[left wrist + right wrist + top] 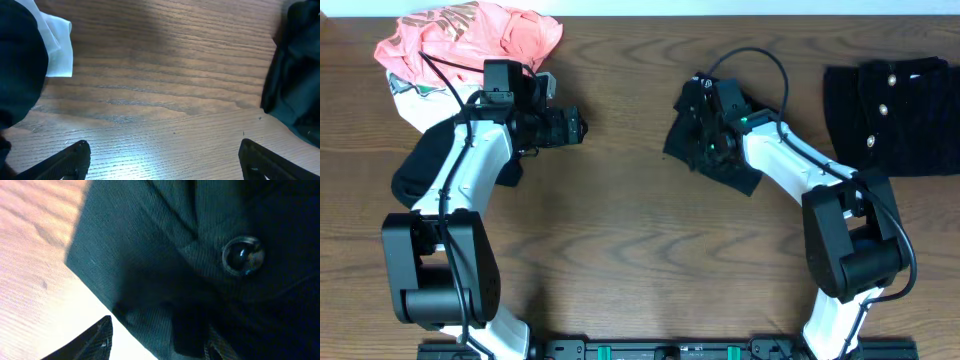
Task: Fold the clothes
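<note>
A small black corduroy garment (720,160) with a shiny button (242,255) lies bunched at the table's middle. My right gripper (703,125) is down at its front left edge. In the right wrist view a fold of that fabric (150,265) sits between the jaws of the right gripper (160,345). Bare table still shows between the left fingertip (97,340) and the cloth, so the jaws stand partly open. My left gripper (575,127) hovers wide open over bare wood (165,160), well left of the garment (295,75). Nothing is between its fingers.
A heap of coral-pink and white printed clothes (470,45) lies at the back left. More black cloth (420,170) sits under the left arm. A folded black buttoned garment (890,115) rests at the right edge. White fabric (60,47) shows near the left gripper.
</note>
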You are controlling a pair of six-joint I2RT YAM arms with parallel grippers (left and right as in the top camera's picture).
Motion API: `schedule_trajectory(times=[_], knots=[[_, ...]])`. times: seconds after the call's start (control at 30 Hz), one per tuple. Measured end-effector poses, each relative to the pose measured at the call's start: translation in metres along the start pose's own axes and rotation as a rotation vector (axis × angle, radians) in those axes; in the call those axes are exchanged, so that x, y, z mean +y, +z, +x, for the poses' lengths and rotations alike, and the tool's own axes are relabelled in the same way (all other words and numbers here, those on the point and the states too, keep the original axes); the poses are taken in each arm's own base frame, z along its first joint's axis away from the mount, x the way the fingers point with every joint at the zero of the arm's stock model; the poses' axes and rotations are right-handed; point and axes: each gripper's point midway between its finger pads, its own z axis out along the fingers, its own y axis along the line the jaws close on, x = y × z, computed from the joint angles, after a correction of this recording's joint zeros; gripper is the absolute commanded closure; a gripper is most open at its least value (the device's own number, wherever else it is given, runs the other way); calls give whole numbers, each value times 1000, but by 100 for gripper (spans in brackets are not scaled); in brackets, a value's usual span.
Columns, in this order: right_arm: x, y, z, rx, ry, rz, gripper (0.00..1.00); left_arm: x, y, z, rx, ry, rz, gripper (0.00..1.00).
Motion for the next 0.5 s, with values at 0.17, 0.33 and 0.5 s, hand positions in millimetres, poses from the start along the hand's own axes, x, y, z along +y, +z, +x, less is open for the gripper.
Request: schedule_trajectory(times=[0.17, 0.33, 0.5], knots=[[-15, -3, 16, 56, -7, 73, 37, 0, 0, 0, 1, 0, 0, 5], [-58, -9, 14, 45, -15, 235, 37, 0, 0, 0, 2, 0, 0, 5], [-119, -20, -20, -88, -19, 375, 37, 0, 0, 0, 2, 0, 0, 5]])
